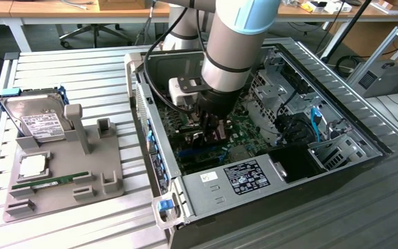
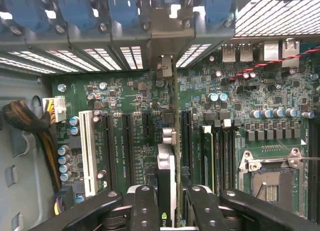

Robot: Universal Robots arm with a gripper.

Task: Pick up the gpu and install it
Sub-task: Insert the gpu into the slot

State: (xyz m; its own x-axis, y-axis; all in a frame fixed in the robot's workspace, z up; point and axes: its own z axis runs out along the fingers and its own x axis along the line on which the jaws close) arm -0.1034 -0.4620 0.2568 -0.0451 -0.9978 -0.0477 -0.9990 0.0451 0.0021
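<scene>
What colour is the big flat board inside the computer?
Green. The motherboard shows best in the wrist view, dotted with tiny silver and blue parts.

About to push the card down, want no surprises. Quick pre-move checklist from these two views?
1. Card held: gripper clamps the gpu edge-on between its fingers. Ok.
2. Card inside the computer case, over the motherboard. Ok.
3. Metal bracket end points toward the rear slot openings. Ok.
4. Card lined up with one black slot: cannot tell, the card hides what lies under it.
5. Card seated: cannot tell.
6. Black and yellow cable bundle lies off to the side, clear of the card. Ok.
</scene>
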